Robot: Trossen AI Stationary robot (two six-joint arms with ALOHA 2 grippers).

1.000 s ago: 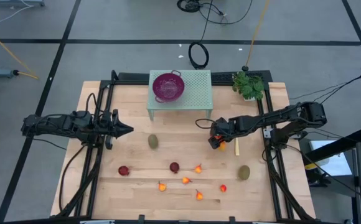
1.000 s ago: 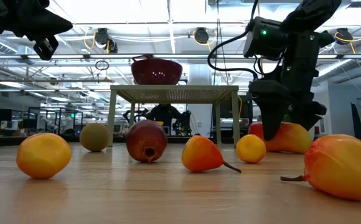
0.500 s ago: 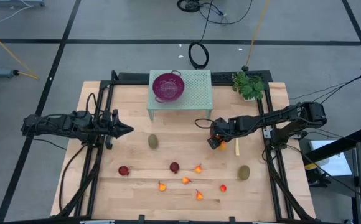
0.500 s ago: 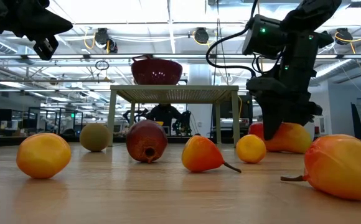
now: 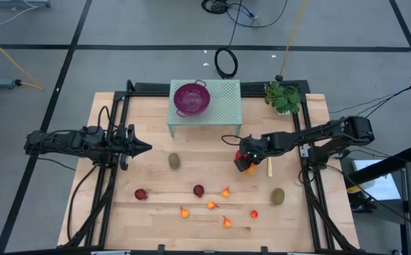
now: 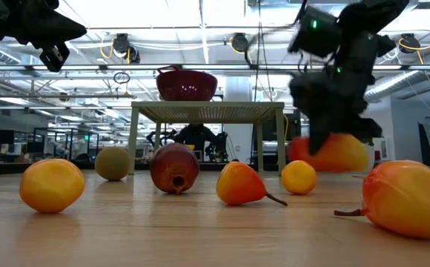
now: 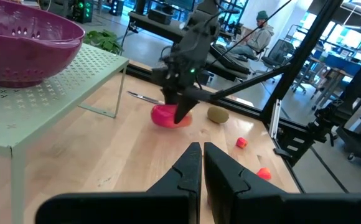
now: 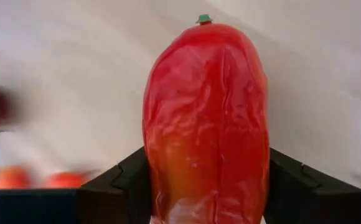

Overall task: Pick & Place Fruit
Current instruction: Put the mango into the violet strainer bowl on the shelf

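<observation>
Red-orange and oblong, the big fruit (image 8: pixel 205 124) sits squarely between the right gripper's (image 5: pixel 245 161) dark fingers (image 8: pixel 115 180), and the jaws are pinched against both of its sides. From overhead that gripper is over the right half of the bench (image 5: pixel 149 113), just in front of the green mesh stand (image 5: pixel 223 99). In the low view the fruit (image 6: pixel 332 152) hangs under the gripper (image 6: pixel 332 133), clear of the bench top.

The yellow-handled knife (image 5: pixel 269 167) lies just beside the gripper, towards the bench's right edge. The purple bowl (image 5: pixel 191 98) sits on the stand near the back edge.

The other fruits lie loose on the wood. One brown-green oval (image 5: pixel 174 161) rests near the middle, the second (image 5: pixel 278 195) towards the front right. Two dark red balls (image 5: pixel 141 193) (image 5: pixel 198 190) and a scatter of tiny orange-red pieces (image 5: pixel 211 205) lie along the front.

The left gripper (image 5: pixel 143 148) hangs over the left side of the bench, jaws closed on nothing, well apart from any fruit.
</observation>
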